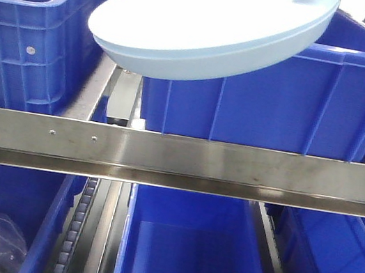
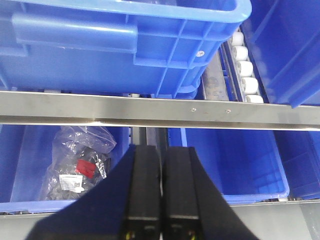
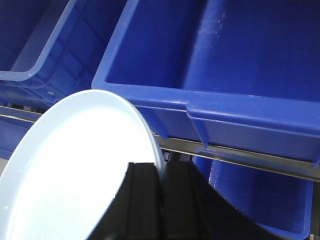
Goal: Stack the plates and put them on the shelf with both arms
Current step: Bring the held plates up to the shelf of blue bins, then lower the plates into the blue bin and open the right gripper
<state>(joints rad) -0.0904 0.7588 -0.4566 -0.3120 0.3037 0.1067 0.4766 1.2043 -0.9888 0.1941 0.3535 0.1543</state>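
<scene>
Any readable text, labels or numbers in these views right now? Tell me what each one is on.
No text can be read in any view.
Bagged item in the lower left bin: a red tag and a white label with what looks like a printed code, both too small and blurred to read.
Plates, blue bins and steel rail: no markings visible.

Blue plastic bins [image 1: 273, 103] on a steel-railed [image 1: 178, 160] roller rack, upper and lower tiers, glare on metal.
</scene>
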